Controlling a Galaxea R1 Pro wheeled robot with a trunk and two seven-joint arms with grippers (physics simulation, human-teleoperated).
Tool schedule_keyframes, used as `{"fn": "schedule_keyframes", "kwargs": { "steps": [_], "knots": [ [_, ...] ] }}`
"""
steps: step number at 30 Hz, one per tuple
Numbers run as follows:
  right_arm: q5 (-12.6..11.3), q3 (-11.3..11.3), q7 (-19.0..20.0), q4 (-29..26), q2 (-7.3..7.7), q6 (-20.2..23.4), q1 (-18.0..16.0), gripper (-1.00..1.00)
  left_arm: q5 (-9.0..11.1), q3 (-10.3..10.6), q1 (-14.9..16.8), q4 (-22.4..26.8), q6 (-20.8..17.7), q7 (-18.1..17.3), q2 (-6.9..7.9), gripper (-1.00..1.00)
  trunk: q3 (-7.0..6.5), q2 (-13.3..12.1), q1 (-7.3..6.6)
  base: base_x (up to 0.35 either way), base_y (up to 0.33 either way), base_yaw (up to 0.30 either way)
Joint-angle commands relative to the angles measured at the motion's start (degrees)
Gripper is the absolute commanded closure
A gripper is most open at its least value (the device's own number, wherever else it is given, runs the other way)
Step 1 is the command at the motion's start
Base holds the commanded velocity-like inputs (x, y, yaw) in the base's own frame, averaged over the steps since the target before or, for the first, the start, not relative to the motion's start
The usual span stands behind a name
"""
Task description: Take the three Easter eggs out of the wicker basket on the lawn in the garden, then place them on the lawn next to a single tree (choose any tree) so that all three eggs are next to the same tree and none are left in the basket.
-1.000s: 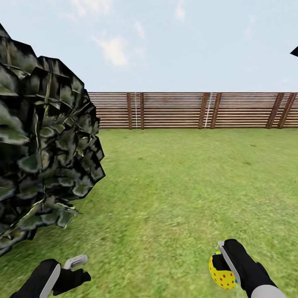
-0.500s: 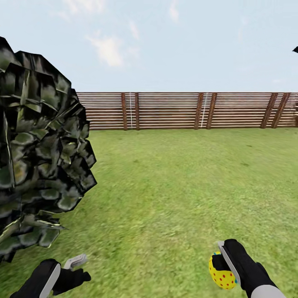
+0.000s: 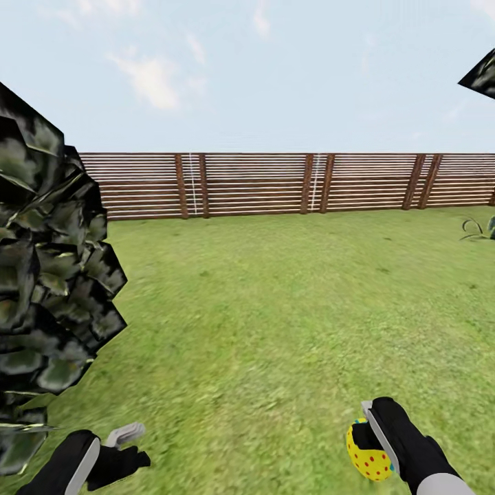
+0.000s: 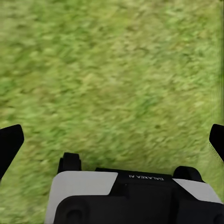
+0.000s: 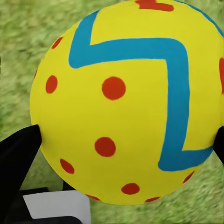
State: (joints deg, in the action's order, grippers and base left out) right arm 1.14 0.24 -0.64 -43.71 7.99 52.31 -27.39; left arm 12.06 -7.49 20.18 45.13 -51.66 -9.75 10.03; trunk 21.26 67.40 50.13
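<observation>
One yellow Easter egg (image 3: 366,457) with red dots and a blue zigzag band sits in my right gripper (image 3: 371,434), which is shut on it low at the right of the head view. In the right wrist view the egg (image 5: 126,102) is held between the two black fingers over grass. My left gripper (image 3: 130,447) hangs open at the lower left, its fingers spread wide over bare lawn (image 4: 112,70). A tree's dark blocky crown (image 3: 48,275) stands close at the left, its trunk hidden. The wicker basket and the other two eggs are out of view.
Green lawn (image 3: 289,302) stretches ahead to a brown slatted wooden fence (image 3: 275,182). Another dark crown's tip (image 3: 481,72) pokes in at the top right corner. A small leafy plant (image 3: 478,230) sits at the right edge.
The whole picture has slid left, so the camera has turned right; the plant and more of the second crown have come into view. Both grippers keep their pose, the egg still held.
</observation>
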Motion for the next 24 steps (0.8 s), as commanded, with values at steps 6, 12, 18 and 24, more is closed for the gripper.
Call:
{"fn": "schedule_keyframes", "kwargs": {
  "steps": [6,12,18,24],
  "knots": [
    [0.09,0.03,-0.06,-0.06,0.00,0.25,-0.03,1.00,-0.11,-0.15,0.03,0.04,-0.28,-0.27,-0.01,-1.00,0.07,0.04,0.04,0.336,0.000,-0.001],
    [0.09,0.03,-0.06,-0.08,0.00,0.25,-0.03,1.00,-0.11,-0.16,0.03,0.04,-0.28,-0.26,-0.04,-1.00,0.07,0.04,0.04,0.337,0.000,0.000],
    [0.09,0.03,-0.06,-0.09,0.00,0.26,-0.03,1.00,-0.11,-0.23,0.03,0.04,-0.28,-0.27,-0.01,-1.00,0.07,0.04,0.04,0.337,0.067,0.000],
    [0.09,0.03,-0.06,-0.11,0.00,0.33,-0.03,1.00,-0.11,-0.23,0.03,0.04,-0.28,-0.27,-0.01,-1.00,0.07,0.04,0.04,0.337,0.140,0.000]
  ]
}}
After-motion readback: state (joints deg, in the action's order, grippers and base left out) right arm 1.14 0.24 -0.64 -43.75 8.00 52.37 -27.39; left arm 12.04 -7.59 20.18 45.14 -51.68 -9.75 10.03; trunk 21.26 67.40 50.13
